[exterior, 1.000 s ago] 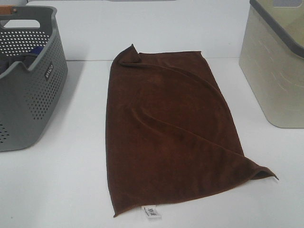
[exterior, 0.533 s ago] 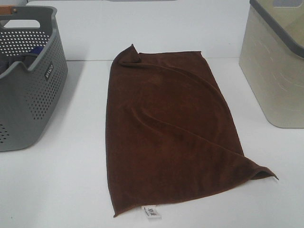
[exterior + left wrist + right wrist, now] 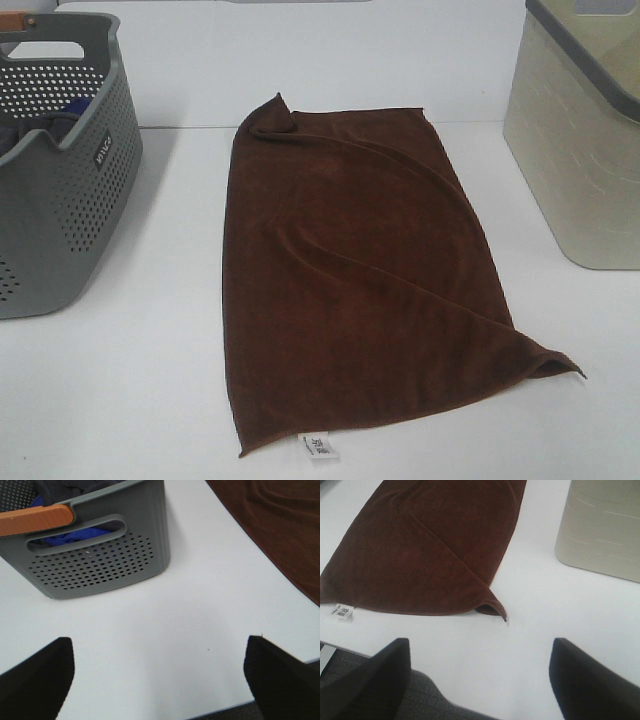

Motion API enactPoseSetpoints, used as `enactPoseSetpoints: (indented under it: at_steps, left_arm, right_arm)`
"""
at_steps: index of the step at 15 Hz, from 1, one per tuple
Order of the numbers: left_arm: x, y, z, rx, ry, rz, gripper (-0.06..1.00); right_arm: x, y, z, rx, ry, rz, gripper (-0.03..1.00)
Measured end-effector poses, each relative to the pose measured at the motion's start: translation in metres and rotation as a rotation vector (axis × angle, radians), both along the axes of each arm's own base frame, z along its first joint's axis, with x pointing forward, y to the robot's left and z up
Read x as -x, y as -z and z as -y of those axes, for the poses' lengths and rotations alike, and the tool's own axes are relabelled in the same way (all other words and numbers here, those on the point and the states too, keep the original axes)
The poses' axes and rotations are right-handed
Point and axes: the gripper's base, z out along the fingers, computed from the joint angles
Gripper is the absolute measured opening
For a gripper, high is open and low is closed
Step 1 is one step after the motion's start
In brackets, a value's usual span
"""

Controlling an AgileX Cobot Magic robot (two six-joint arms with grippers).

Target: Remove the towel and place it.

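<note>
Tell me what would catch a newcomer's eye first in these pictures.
The dark brown towel dominates, spread on the middle of the white table, its white tag on the near short edge and its near right corner folded. A grey perforated basket with blue cloth inside stands at the left, a beige bin at the right. Both tools are open and touch nothing.

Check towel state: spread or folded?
Spread flat on the table, between the baskets; the towel only has two corners flipped over.
</note>
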Motion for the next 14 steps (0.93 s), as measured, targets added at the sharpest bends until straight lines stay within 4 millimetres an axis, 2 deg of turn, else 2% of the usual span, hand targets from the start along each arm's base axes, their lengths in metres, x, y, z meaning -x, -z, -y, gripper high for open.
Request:
enactPoseSetpoints:
  at_steps: [2, 6, 14]
  left_arm:
    - [0.006, -0.001, -0.001, 0.004, -0.062, 0.041, 0.87]
    - [0.021, -0.001, -0.002, 0.012, -0.097, 0.136, 0.87]
    - [0.021, -0.001, -0.002, 0.011, -0.096, 0.136, 0.87]
  right_arm:
    - [0.004, 0.001, 0.001, -0.006, 0.021, 0.027, 0.73]
    - [0.015, 0.000, 0.002, -0.014, 0.179, 0.101, 0.73]
    - [0.017, 0.001, 0.002, -0.021, 0.184, 0.115, 0.73]
